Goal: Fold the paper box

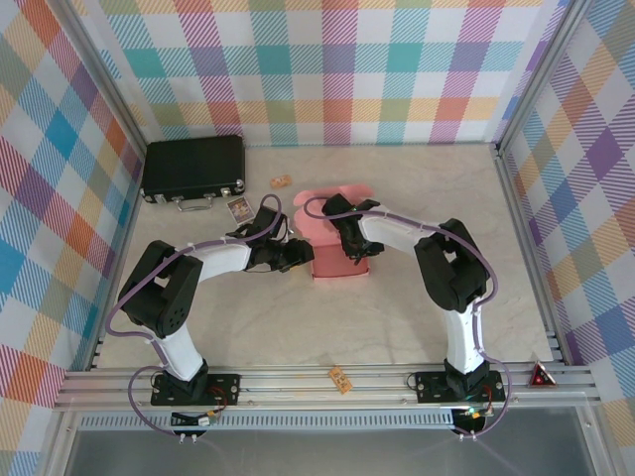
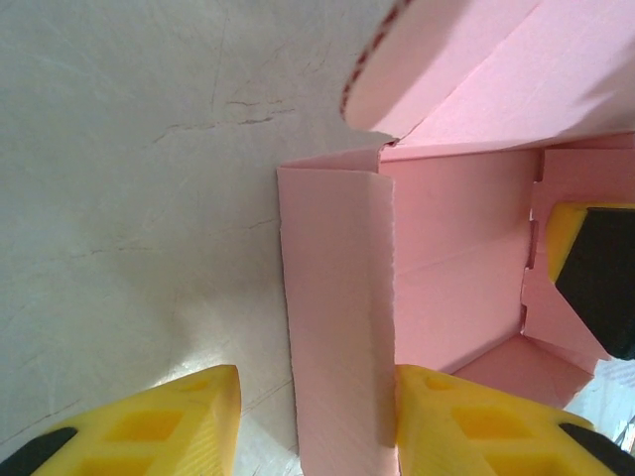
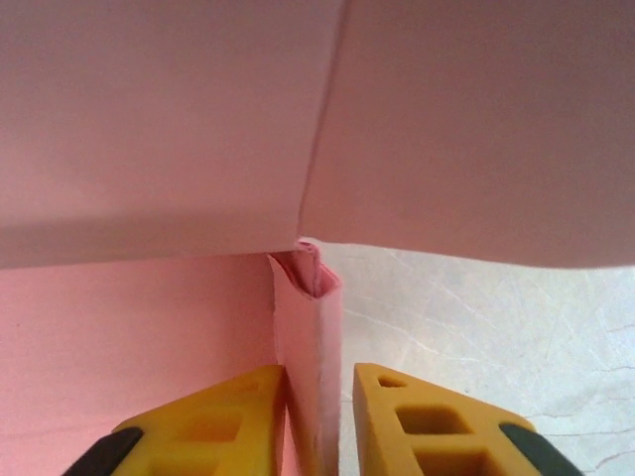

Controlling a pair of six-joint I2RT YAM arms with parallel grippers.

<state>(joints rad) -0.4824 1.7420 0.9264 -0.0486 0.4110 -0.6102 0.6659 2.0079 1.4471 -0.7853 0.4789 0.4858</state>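
The salmon-pink paper box (image 1: 332, 264) stands half-formed mid-table, and its lid flap (image 1: 342, 195) lies open toward the back. My left gripper (image 1: 301, 256) is open astride the box's folded left wall (image 2: 335, 327). Its inner finger (image 2: 476, 426) touches the wall and the outer finger (image 2: 184, 416) stands apart on the table side. My right gripper (image 1: 354, 254) is open, closely straddling the doubled right wall (image 3: 313, 367). One finger (image 3: 218, 431) rests against that wall and a thin gap shows at the other (image 3: 427, 426). The right gripper's yellow finger (image 2: 585, 258) shows inside the box.
A black hard case (image 1: 193, 169) lies at the back left with a small card (image 1: 239, 209) in front of it. A small orange piece (image 1: 282, 181) sits behind the box. Another orange piece (image 1: 340, 378) lies on the front rail. Plaid walls close three sides.
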